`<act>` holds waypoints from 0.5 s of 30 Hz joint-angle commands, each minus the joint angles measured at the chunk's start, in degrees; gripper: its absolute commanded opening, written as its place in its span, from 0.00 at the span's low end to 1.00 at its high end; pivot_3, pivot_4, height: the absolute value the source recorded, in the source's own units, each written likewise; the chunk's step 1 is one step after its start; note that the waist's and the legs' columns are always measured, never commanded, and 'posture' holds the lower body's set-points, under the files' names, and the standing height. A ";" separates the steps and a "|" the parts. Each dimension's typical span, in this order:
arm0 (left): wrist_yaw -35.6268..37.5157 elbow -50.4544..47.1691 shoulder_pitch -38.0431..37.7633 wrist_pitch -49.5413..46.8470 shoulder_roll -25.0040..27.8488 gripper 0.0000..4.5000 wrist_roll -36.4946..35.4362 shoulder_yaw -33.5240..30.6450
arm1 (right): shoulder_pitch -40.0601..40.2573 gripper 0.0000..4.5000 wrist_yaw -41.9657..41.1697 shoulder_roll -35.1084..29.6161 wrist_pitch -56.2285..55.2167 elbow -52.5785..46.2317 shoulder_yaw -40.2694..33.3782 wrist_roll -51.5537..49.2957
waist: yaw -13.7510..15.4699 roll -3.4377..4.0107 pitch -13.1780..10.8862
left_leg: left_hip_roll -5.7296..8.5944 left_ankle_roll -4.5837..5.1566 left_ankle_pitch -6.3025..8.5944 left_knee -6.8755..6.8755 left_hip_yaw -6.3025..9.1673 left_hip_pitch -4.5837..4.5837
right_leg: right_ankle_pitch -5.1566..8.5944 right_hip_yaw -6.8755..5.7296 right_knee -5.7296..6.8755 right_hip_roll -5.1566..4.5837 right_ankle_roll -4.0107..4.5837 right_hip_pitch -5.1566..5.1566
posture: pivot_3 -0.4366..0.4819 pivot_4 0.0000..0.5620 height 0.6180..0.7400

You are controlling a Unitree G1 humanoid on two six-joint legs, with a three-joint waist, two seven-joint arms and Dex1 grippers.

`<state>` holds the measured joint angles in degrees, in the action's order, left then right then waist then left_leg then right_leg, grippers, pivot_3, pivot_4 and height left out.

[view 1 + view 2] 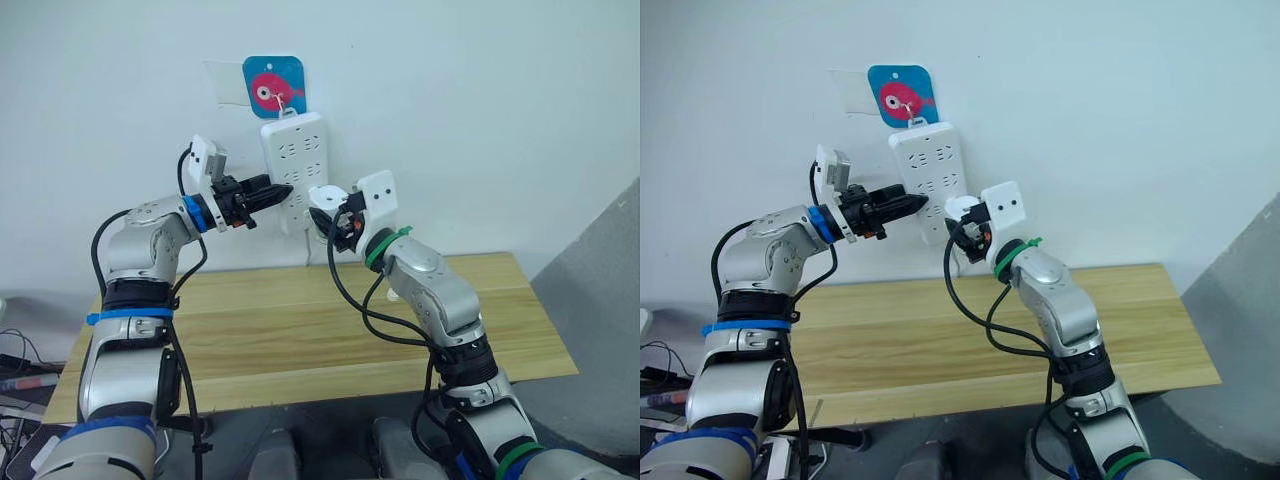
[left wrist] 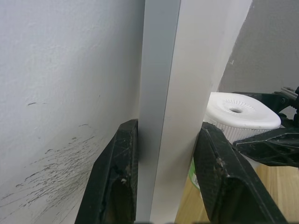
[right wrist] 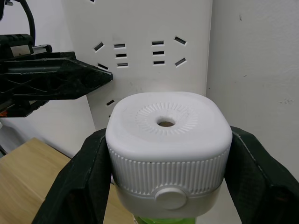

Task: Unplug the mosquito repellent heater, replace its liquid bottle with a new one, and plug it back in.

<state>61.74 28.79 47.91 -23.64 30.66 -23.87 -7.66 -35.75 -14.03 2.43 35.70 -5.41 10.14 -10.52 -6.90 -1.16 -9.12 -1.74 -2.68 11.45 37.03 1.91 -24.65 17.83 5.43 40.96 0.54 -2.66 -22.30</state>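
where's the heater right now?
The mosquito repellent heater sits between the right gripper's fingers, at the lower right part of the wall-hung power strip, above the wooden table's back edge. The left gripper clamps the strip's opposite edge.

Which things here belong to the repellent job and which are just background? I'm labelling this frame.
Job:
- heater, clasped by the right tool
- green bottle under the heater
- power strip, its edge clamped by the left tool

Background:
- fish sticker
- wooden table
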 commanded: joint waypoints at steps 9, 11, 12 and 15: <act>1.14 -4.57 1.74 -0.68 -1.69 0.29 -3.01 -1.09 | -1.93 0.65 -1.65 1.86 -0.48 0.33 2.43 0.14 | -0.15 0.00 0.00 | -0.01 -0.02 -0.02 -0.01 0.02 0.02 | -0.01 0.00 0.00 0.02 0.01 0.00 | 0.42 0.21 1.00; 0.70 -4.12 1.76 0.45 -1.72 0.29 -2.47 -1.20 | -1.63 0.65 -1.76 1.41 0.42 -0.53 2.29 0.02 | -0.15 0.00 0.00 | -0.01 -0.02 -0.02 -0.01 0.02 0.02 | -0.01 0.00 0.00 0.02 0.01 0.00 | 0.42 0.21 1.00; 0.52 -3.89 1.76 0.86 -1.74 0.29 -2.28 -1.26 | -1.46 0.65 -1.90 1.20 0.68 -0.94 2.23 -0.07 | -0.14 0.00 0.00 | -0.01 -0.03 -0.02 -0.01 0.02 0.01 | -0.01 0.00 0.00 0.02 0.01 0.00 | 0.42 0.21 1.00; 0.53 -3.34 1.34 1.78 -1.58 0.29 -1.77 -1.23 | -0.35 0.73 -3.21 -0.59 2.34 -3.83 2.22 -0.77 | 0.16 0.00 0.00 | 0.00 -0.03 -0.02 -0.03 0.02 0.01 | -0.01 0.00 -0.03 0.01 0.01 0.00 | 0.42 0.20 1.00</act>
<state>61.79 28.55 47.66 -23.14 30.27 -23.63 -8.01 -35.57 -15.00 1.15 37.06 -7.04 10.16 -10.03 -6.74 -1.16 -9.12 -1.75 -2.71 11.43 37.00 1.93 -24.65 17.82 5.42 40.91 0.55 -2.65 -22.29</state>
